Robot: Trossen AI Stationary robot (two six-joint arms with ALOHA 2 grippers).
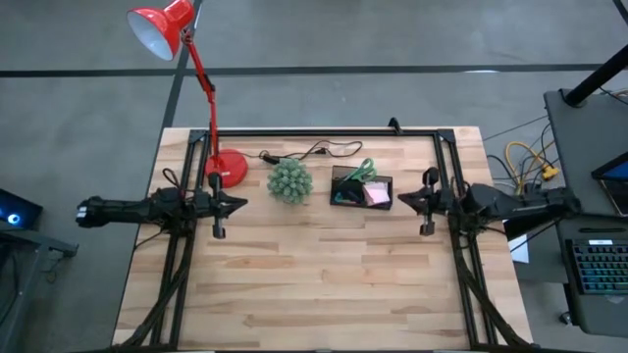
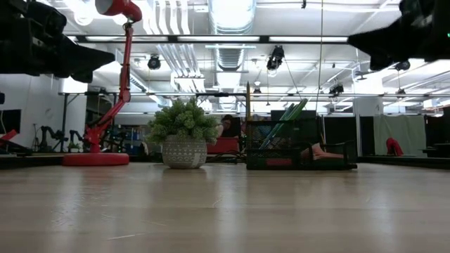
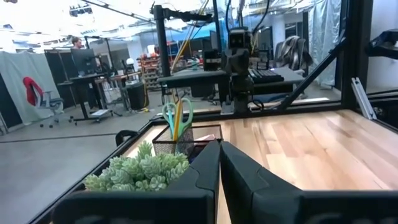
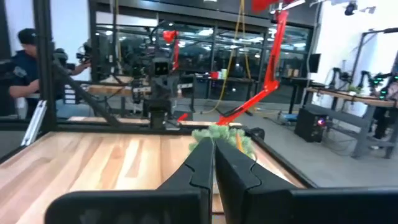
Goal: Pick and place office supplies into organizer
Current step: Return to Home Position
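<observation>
- Where the light wood table [image 1: 324,284] ends, we see grey concrete floor, a desk with a keyboard [image 1: 597,265] to the right, and an open workshop behind. A person [image 4: 22,62] stands beyond the table's frame in the right wrist view.
- At the table's back sit a red lamp [image 1: 196,69], a plant [image 1: 289,181] and, just right of it, the black organizer [image 1: 361,188].
- The left gripper [image 1: 238,203] hangs above the table's left side, arm level and pointing right. Its fingers [image 3: 199,180] are pressed together and hold nothing.
- The right gripper [image 1: 404,200] mirrors it on the right side, pointing left, with its fingers [image 4: 233,177] closed and empty.
- The organizer lies roughly between the two tips, a little farther back, with its long axis running left to right.
- Inside it, the scissors [image 1: 361,171] stand handles up and leaning. The pencil [image 2: 247,105] stands upright at the plant end, and a pink pad [image 1: 377,195] lies in the right part.
</observation>
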